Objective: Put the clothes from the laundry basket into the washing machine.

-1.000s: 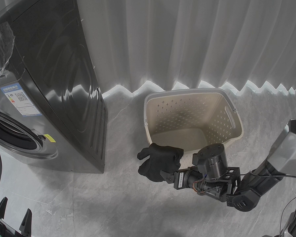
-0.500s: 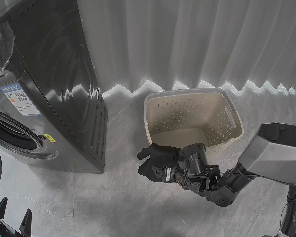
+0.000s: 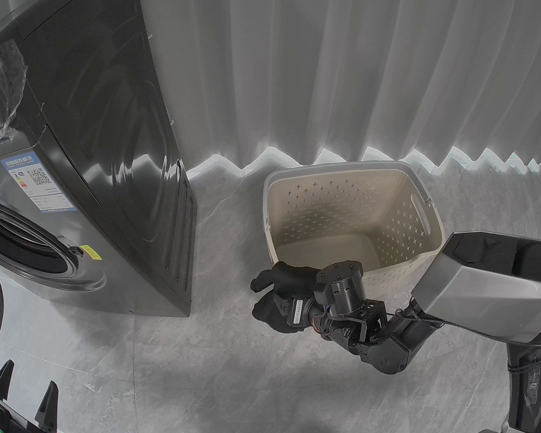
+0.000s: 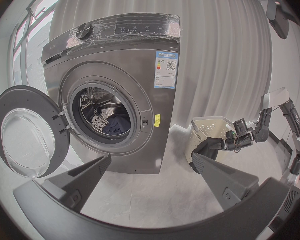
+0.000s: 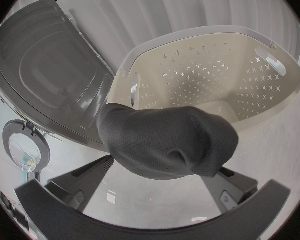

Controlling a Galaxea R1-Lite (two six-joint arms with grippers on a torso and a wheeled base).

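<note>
**Visitor:** What's the big shape on the left?

**Onlooker:** The washing machine [image 4: 123, 84], a grey front-loader, stands on the grey floor [image 3: 222, 380] before a white curtain [image 3: 342, 61]. Its round door [image 4: 26, 130] hangs wide open, and a dark blue garment [image 4: 116, 126] lies in the drum [image 4: 93, 100].

**Visitor:** And the basket?

**Onlooker:** The laundry basket [image 3: 350, 168], cream plastic pierced with star-shaped holes, sits on the floor near the machine's side, just before the curtain. Its pale bottom is in plain sight.

**Visitor:** Where is the piece being picked up?

**Onlooker:** The black garment [image 3: 276, 281], a soft mesh knit, hangs over the rim at the basket's near corner, on the side towards the machine and clear of the floor. The right gripper [image 3: 287, 315] is closing on it, with the cloth bunched between both fingers.

**Visitor:** How will it handle?

**Onlooker:** Light and limp, I'd judge. It will sag and swing, and a loose end could catch on the door. A pinch on the bunched middle, as here, seems the sound hold. A hold on an edge would let it trail.

**Visitor:** The other arm?

**Onlooker:** The left gripper [image 4: 150, 159] hangs low before the machine's opening, fingers spread, holding nothing.

**Visitor:** What remains?

**Onlooker:** By the look of it, the carry across to the drum and the release inside.
</note>
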